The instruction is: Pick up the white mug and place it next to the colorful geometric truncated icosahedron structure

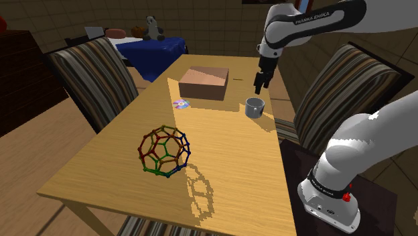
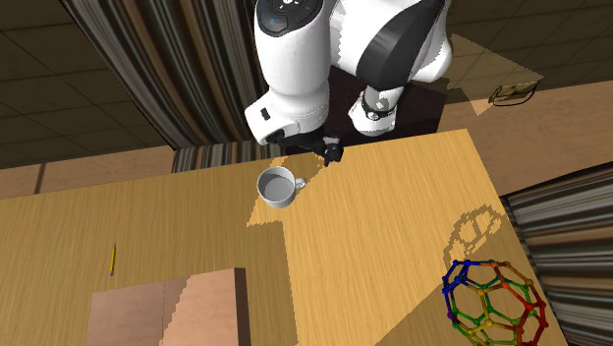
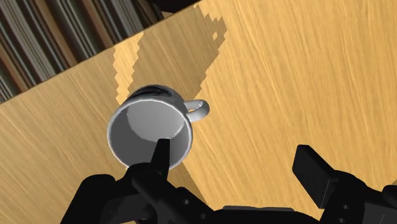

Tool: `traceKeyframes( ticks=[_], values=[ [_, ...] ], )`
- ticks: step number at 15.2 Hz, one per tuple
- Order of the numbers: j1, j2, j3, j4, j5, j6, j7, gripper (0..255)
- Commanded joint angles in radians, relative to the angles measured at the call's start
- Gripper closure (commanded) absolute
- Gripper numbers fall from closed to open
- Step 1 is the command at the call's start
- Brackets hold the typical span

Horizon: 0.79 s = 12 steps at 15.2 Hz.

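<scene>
Black gripper, fingers wide apart and empty, hangs above the white mug, upright near the brown box; the colourful icosahedron stands well apart from that box.

A: mug colour?
B: white, grey-shaded inside.
A: icosahedron frame?
B: red, green, blue, yellow struts.
A: rest?
B: table light wood grain. Chair striped brown/cream/dark. Box tan.
</scene>
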Motion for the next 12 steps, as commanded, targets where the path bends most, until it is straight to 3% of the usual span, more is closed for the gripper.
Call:
traceKeyframes(
  ticks=[1,12],
  values=[
    [-0.006,0.057,-0.026,0.008,-0.008,0.041,-0.037,0],
    [-0.038,0.445,-0.152,0.151,0.032,0.237,-0.260,0]
  ],
)
